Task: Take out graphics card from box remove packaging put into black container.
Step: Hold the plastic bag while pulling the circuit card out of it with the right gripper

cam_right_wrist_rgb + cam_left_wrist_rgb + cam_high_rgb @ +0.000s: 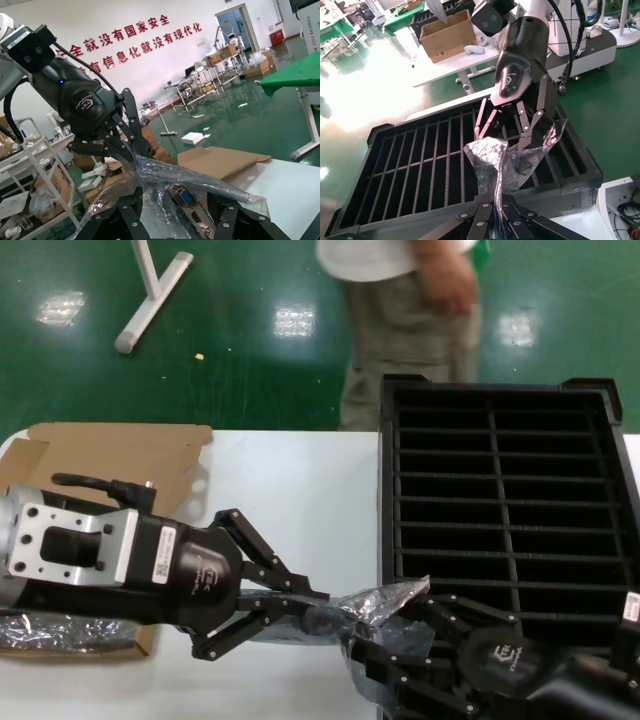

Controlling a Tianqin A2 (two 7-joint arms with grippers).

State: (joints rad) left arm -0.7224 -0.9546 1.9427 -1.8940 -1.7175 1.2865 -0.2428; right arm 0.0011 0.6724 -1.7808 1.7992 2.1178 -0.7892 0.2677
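Observation:
The crinkly packaging (388,602) hangs stretched between my two grippers just in front of the black container (388,490). My left gripper (318,602) is shut on the bag's one end; its own view shows the film (502,160) pinched between its fingertips (489,201). My right gripper (385,645) is part open round the other end. The graphics card (192,207) lies inside the bag there, its silver bracket and blue port showing between the fingers (125,210). The brown box (115,452) lies at the table's far left with its flaps open.
The ribbed container (375,137) fills the table's right side. Another crumpled plastic bag (55,630) lies under my left arm. A person (410,320) stands beyond the table's far edge. White table surface (290,490) lies between box and container.

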